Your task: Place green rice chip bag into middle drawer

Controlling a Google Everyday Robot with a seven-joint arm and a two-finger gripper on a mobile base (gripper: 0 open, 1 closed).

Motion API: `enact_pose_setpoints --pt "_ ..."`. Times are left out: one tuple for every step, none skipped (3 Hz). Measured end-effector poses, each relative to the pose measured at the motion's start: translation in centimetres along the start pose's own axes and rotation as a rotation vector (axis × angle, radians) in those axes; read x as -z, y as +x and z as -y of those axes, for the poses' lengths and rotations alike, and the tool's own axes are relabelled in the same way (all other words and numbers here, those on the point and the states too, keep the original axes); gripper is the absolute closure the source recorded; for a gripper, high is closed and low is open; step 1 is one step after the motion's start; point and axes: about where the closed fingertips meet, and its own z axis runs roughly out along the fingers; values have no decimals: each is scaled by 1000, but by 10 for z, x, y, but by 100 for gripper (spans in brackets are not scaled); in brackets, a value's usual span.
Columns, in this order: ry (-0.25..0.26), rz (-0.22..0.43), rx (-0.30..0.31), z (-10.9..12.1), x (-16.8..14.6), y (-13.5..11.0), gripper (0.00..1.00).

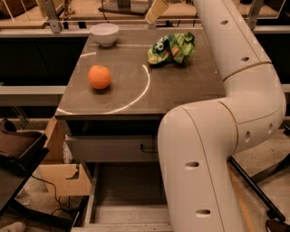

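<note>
Gripper (pixel 156 10) at top edge of the frame, centre, only a pale tip showing; whether it is spread or closed cannot be told. It sits above and just left of the green rice chip bag (pixel 172 47), apart from it. Bag lies crumpled on the bench (pixel 131 93), upper right of its top. White bowl (pixel 104 33) at the far left corner, orange (pixel 99 76) nearer, left. Middle drawer (pixel 131 195) pulled out at bottom centre, floor bare. Arm (pixel 217 136) fills the right half.
</note>
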Motion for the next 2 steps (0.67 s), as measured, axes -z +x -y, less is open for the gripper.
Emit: enact_pose_setpoints --pt "0 0 0 0 0 0 0" --pt "-10 -11 -6 -3 -3 5 0"
